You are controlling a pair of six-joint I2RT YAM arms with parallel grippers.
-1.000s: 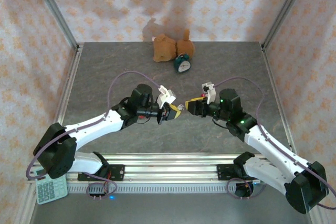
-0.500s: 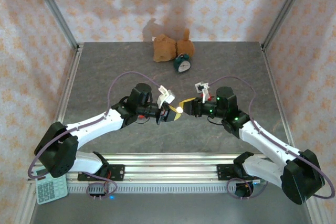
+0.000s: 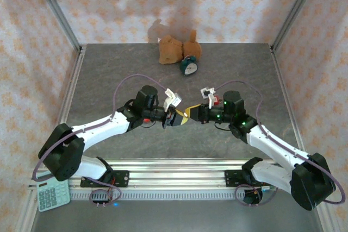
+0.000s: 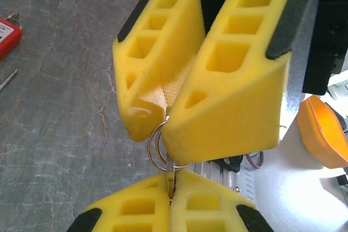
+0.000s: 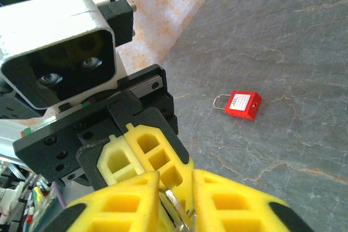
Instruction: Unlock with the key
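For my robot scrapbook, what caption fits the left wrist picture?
Left gripper holds the key and right gripper closes on its ring above the grey table.

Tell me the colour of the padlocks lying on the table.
Red padlocks, white labels; right wrist view shows one best.

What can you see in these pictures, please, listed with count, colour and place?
padlock: two, red, lying on the table
key: one, metal, between the left gripper's fingertips
key ring: one, silver, between the two grippers
plush toy: one, brown, far edge
alarm clock: one, teal, beside the toy
calculator: one, pale, near-left corner
table: one, grey
left gripper: one, yellow fingers, shut on the key
right gripper: one, yellow fingers, closing on the key ring
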